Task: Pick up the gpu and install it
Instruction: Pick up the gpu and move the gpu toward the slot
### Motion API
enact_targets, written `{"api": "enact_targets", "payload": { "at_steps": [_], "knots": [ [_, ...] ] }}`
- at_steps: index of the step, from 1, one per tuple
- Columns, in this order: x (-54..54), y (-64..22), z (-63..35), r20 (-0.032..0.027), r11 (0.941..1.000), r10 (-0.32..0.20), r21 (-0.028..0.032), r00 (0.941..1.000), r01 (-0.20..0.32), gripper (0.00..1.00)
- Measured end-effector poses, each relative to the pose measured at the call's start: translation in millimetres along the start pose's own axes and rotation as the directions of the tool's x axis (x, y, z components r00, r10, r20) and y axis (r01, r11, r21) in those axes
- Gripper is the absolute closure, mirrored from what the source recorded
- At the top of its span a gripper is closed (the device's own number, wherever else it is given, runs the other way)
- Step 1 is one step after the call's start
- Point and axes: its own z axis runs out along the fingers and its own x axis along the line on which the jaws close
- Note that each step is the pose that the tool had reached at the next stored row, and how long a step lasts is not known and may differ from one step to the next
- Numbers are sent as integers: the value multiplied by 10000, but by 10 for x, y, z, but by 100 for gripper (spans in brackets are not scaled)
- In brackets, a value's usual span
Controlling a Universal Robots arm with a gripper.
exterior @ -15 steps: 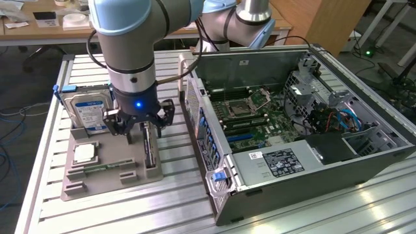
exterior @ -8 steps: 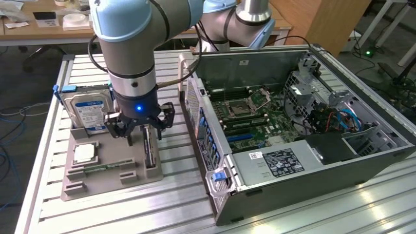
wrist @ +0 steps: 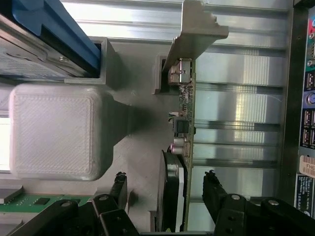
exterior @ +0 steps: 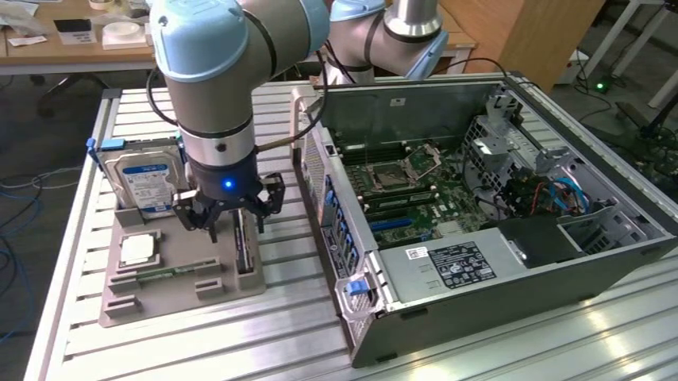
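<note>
Big picture first: the slatted aluminium table [exterior: 212,333] carries an open PC case [exterior: 593,270] lying on its side, with the motherboard [exterior: 424,198] facing up. There's no card seated in it as far as the exterior view lets anyone tell.

Toward the exterior view's left of the case, the UR arm [exterior: 212,79] hangs straight down over a grey parts holder [exterior: 170,294]. That holder has the blue-labelled hard drive [exterior: 148,182] standing at the far end and a small square processor chip [exterior: 138,250] lying flat.

The gpu [exterior: 246,250] stands on edge in its own slot along the side of the holder nearest the case. In the wrist view, the gpu [wrist: 184,128] runs straight away from the camera, with its silver bracket [wrist: 197,29] at the far end.

The gripper [exterior: 235,226] is spread wide and straddles the card. One of the fingertips [wrist: 118,184] sits on each side with a visible gap, so nothing is touching or held.

So it looks like the pick-up step, lined up but not gripped, and the install hasn't started. A clean grab here probably calls for the pads meeting both faces squarely, clear of the holder walls, because the card is thin and could tilt in the slot.
</note>
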Motion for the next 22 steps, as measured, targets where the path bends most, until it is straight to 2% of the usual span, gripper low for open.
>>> {"api": "enact_targets", "payload": {
  "at_steps": [15, 22],
  "knots": [
    [0, -1, 10, -1, 10000, 0, 0, 10000, 0, 28],
    [1, -2, 48, -1, 10000, 0, 1, 10000, 0, 28]
  ]
}}
